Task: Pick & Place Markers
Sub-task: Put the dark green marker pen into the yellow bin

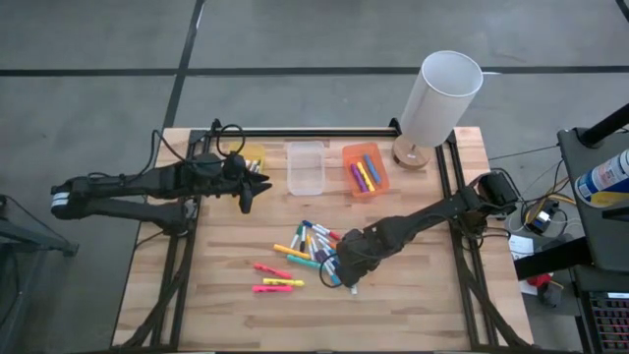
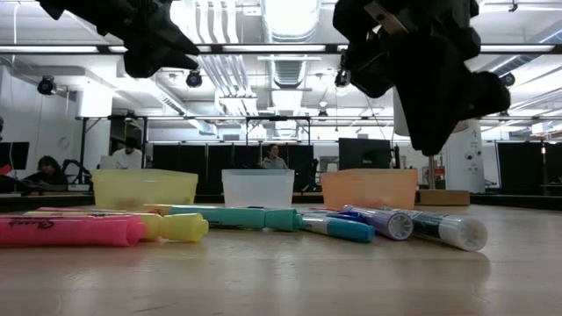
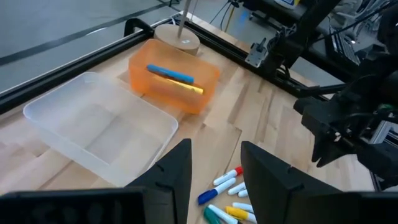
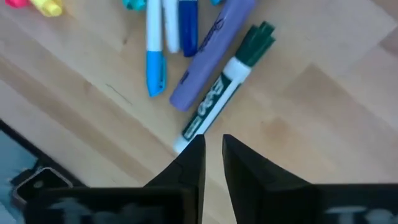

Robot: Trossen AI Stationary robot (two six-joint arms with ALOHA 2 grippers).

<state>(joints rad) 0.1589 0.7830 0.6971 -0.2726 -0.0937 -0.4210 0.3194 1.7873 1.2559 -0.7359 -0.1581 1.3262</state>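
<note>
From above, you had the markers (image 1: 307,251) scattered loose on the wooden table (image 1: 423,295), in front of three small bins: a yellow bin (image 1: 255,156), a clear bin (image 1: 305,167) and an orange bin (image 1: 365,169) that already held a few pens. Your right gripper (image 1: 346,278) hung over the right edge of that pile, and your left gripper (image 1: 248,192) waited beside the yellow bin. A white lamp (image 1: 439,103) stood at the table's far right corner.

At table level, you saw a pink highlighter (image 2: 66,230), a yellow one, a teal marker (image 2: 233,217) and a white-bodied, green-capped marker (image 2: 448,230) lying flat, the three bins standing behind them. Both grippers hung above, clear of the wood.

Your left wrist camera showed that arm's fingers (image 3: 177,174) standing apart with nothing between them, above the clear bin and the near end of the pile. The orange bin beyond held a blue pen and a yellow one.

Your right wrist camera showed its fingers (image 4: 194,163) drawn nearly together, a slim gap left, gripping nothing. They were just above the white end of the green-capped marker (image 4: 221,93), which lay beside a purple marker (image 4: 208,59) and a blue marker (image 4: 155,53).
</note>
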